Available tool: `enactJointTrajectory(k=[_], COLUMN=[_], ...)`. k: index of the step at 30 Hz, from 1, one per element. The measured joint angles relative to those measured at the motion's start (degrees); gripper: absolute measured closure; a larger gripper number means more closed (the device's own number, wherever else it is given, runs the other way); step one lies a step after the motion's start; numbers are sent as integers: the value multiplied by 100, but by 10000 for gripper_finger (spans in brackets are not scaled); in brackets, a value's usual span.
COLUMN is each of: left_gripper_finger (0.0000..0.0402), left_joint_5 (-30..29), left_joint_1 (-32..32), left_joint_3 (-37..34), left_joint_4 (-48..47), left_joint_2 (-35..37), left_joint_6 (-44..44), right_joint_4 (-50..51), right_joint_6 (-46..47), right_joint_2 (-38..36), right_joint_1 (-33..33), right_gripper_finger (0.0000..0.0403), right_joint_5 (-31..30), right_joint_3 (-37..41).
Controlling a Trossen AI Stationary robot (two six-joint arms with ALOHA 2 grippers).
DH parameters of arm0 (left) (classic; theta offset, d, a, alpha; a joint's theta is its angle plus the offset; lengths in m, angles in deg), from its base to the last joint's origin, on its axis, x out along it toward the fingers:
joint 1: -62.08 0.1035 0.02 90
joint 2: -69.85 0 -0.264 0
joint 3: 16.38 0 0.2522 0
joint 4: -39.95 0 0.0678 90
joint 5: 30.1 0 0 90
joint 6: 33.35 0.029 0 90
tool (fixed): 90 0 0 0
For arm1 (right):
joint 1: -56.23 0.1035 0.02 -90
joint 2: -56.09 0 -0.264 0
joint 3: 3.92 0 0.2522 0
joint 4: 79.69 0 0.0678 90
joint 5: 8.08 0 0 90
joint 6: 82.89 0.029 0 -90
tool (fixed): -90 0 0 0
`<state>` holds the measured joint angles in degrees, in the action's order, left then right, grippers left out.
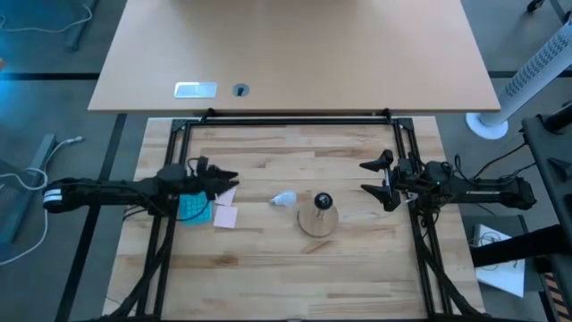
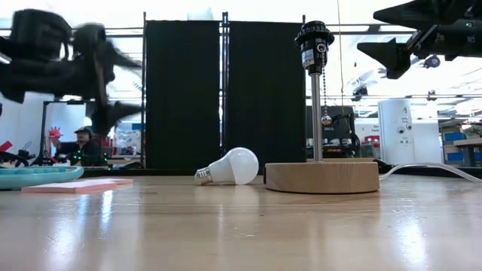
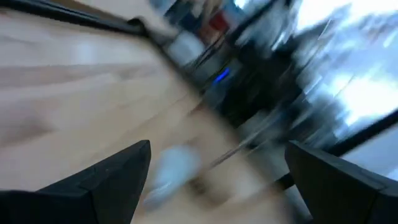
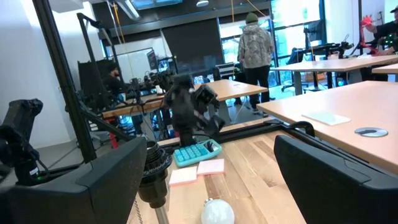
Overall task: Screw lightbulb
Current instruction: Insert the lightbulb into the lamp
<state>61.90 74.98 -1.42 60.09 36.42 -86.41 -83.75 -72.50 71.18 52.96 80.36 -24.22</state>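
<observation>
Wooden table [image 1: 268,259] carries lightbulb [image 1: 284,199], lamp base [image 1: 318,221], possibly teal tray [image 1: 194,208], pink notes [image 1: 224,216].

lightbulb [image 1: 284,199] left flank open; right: socket lamp [image 1: 320,215] probably touching

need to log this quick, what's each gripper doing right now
left gripper: open, holding nothing
right gripper: open, holding nothing

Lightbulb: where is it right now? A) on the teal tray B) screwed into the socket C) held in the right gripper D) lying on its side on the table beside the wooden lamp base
D: the lightbulb lies on its side on the table, just beside the wooden lamp base, with the socket empty and neither gripper touching it.
</observation>
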Motion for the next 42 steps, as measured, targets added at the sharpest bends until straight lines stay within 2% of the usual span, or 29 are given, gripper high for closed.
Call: enactJointTrajectory(k=[2,4,10,20,24,32,35,39,42], left_gripper_finger=[39,39,39,39,39,39,39,39,39], left_joint_5=[-22,-32,220,29,24,-278,-390,-357,348], left_joint_1=[10,11,11,-18,-38,-148,-272,-442,-490], left_joint_3=[162,496,2347,5440,6592,8908,9469,9745,9736], left_joint_4=[457,436,-1309,-3051,-4367,-8279,-8892,-9006,-9036], left_joint_2=[-70,-215,-1312,-3564,-4464,-6306,-6839,-7352,-7730], left_joint_6=[-189,272,1998,2555,3004,4391,4946,5273,5063], right_joint_4=[0,1,0,0,0,0,0,0,-92], right_joint_6=[-4,0,-1,-3,-1,-1,-4,-2,-139], right_joint_2=[0,2,0,2,1,1,2,0,4], right_joint_1=[-1,-2,-2,-2,-2,-2,-2,0,-5], right_gripper_finger=[55,55,55,55,55,55,55,55,55], right_joint_5=[0,0,0,0,0,0,0,0,-10], right_joint_3=[-1,-2,-2,-2,-2,-2,-2,-2,-2])
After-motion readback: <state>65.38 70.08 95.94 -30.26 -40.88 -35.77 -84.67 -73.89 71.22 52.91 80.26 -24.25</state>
